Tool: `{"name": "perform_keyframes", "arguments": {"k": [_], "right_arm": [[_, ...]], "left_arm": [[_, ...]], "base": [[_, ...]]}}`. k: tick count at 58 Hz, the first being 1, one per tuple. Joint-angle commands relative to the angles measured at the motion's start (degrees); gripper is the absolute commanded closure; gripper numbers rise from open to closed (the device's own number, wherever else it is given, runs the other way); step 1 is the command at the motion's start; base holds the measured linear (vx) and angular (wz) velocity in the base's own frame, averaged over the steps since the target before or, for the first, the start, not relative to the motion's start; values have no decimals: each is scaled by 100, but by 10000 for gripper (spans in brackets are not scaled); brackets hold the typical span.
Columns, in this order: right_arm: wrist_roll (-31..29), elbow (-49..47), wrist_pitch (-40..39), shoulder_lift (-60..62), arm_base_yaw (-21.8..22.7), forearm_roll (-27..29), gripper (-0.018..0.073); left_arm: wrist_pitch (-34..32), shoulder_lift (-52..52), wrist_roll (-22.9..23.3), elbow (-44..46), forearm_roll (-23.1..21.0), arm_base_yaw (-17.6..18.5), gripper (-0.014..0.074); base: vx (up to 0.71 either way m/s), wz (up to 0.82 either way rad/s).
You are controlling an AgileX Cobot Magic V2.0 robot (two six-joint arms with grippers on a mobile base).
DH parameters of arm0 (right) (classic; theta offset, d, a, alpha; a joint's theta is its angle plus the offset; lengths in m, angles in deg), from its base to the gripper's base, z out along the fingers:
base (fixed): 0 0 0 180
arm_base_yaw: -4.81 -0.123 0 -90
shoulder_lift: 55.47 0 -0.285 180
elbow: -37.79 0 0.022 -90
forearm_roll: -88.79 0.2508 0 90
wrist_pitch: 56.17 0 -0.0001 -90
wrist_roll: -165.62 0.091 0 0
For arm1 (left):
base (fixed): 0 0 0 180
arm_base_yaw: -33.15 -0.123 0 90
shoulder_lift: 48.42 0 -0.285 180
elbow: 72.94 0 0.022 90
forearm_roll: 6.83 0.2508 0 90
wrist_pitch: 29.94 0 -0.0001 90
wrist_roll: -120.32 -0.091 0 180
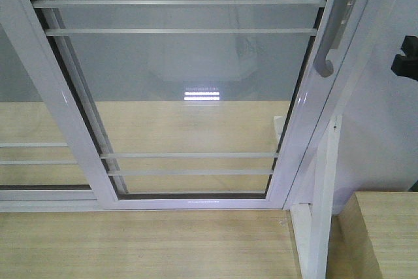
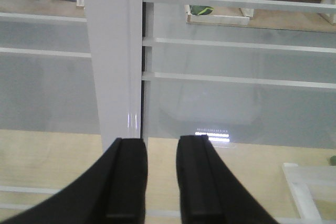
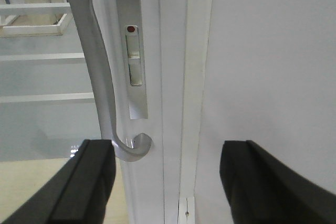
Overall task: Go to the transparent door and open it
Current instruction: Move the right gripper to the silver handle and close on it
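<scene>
The transparent door (image 1: 189,70) fills the front view: clear glass with thin white bars in a glossy white frame (image 1: 307,115). Its curved grey handle (image 1: 330,44) is on the right stile. In the right wrist view the handle (image 3: 100,77) hangs beside a lock plate (image 3: 135,66). My right gripper (image 3: 168,148) is wide open still well away from the stile, and its left finger (image 3: 97,171) appears under the handle's hooked lower end. My left gripper (image 2: 161,145) faces the door's left stile (image 2: 113,51). Its fingers stand a narrow gap apart with nothing between them.
A handle-less glass panel (image 1: 26,135) overlaps the door on the left. A white post (image 1: 323,213) and a wooden block (image 1: 379,233) stand at the lower right below a white wall (image 1: 385,129). Wooden flooring (image 1: 130,246) runs along the door track. Something black (image 1: 406,57) shows at the right edge.
</scene>
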State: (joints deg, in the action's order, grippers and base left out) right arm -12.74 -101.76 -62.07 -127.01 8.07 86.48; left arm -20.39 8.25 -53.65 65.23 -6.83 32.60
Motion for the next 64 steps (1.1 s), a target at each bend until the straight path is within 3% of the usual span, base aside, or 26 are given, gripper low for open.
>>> {"name": "perform_keyframes", "arguments": {"k": [1,9,20,44,51,64], "right_arm": [[-10,-315,-773,-231,-239,-343,55],[-15,-658,-1117,-856,-692,-702,55],[-15,-1465,-1501,-1872,-680,-659,55],[285,-3033,-1493,-3418,-686,-664,59],[425,-3171,-1471,-3621,-686,-659,110],[601,-3164,-1498,-3653,-691,-673,288]], "left_arm": [[-411,57,57,173,-132,3,263],[-392,115,52,173,-115,3,263],[-392,115,52,173,-109,3,263],[-392,115,52,173,-109,3,265],[-392,115,52,173,-109,3,265],[-392,115,47,173,-109,3,265]], "base": [[0,0],[0,0],[0,0],[0,0],[0,0],[0,0]]}}
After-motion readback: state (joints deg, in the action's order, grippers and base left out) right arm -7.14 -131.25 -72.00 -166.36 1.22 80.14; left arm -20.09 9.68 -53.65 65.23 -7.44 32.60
